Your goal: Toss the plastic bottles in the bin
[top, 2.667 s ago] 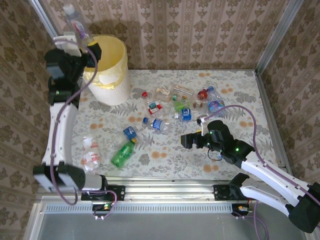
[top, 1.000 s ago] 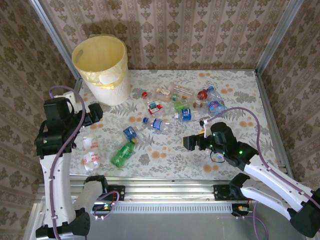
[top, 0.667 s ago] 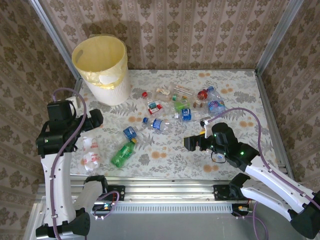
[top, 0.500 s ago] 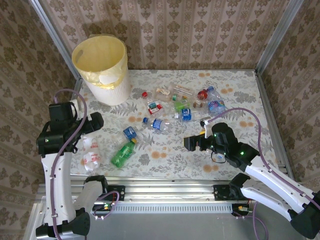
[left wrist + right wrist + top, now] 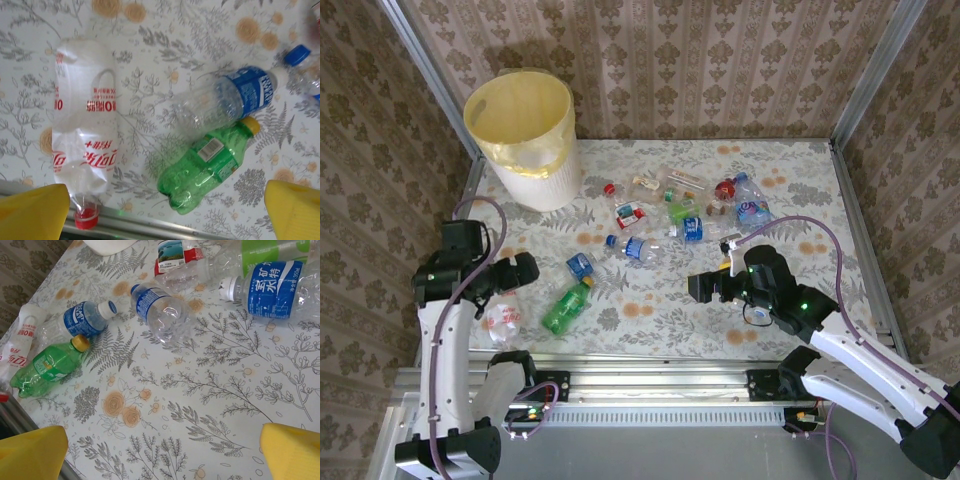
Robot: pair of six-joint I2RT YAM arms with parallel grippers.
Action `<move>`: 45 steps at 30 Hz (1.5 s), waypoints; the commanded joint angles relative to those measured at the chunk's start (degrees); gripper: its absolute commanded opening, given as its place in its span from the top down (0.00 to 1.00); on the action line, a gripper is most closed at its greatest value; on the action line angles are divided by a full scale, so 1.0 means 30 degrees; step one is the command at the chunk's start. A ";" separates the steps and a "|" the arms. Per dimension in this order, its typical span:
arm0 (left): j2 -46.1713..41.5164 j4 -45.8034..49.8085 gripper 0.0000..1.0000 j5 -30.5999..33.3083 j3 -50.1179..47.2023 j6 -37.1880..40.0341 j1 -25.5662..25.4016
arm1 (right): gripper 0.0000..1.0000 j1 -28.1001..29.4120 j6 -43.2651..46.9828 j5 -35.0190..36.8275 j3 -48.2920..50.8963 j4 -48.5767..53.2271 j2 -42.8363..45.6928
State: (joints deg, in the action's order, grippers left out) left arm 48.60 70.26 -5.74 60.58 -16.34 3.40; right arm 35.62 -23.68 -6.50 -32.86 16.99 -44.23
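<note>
The pale-yellow bin (image 5: 542, 178) stands at the back left of the table. Several plastic bottles lie in a cluster (image 5: 682, 212) mid-table. Nearer the front left lie a green bottle (image 5: 565, 307), a small blue-labelled one (image 5: 580, 265) and a flattened clear one with red lettering (image 5: 503, 312). My left gripper (image 5: 523, 270) hangs open above these, and in its wrist view the green bottle (image 5: 207, 165) and the clear bottle (image 5: 82, 130) lie between its yellow fingertips (image 5: 32, 210). My right gripper (image 5: 698, 288) is open over bare tablecloth (image 5: 165, 405), with nothing between its fingers.
A metal rail (image 5: 640, 360) runs along the table's near edge, close under the left gripper. Patterned walls and frame posts (image 5: 865, 70) close in the back and sides. The green and blue-labelled bottles, then open cloth (image 5: 650, 310), lie between the two grippers.
The left arm has come down from the bin to the near left, over the green and clear bottles. The bottle it held over the bin is gone. The right arm has barely moved.
</note>
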 commanded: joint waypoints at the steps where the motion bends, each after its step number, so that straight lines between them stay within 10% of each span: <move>1: -0.0418 0.1079 0.00 -0.0009 -0.0088 -0.0305 0.0186 | 0.00 -0.0139 0.0438 -0.0439 0.0055 0.0266 0.0314; 45: 0.1357 -0.1118 0.00 0.2546 -0.6455 -1.0432 0.0277 | 0.00 -0.3317 0.0222 -0.3926 0.0308 -0.1639 -0.1008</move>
State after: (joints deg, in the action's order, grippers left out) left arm 52.88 67.02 0.78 41.36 -44.47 3.90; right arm 26.06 -22.83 -17.21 -32.71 13.30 -47.27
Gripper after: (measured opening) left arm 0.997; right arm 0.999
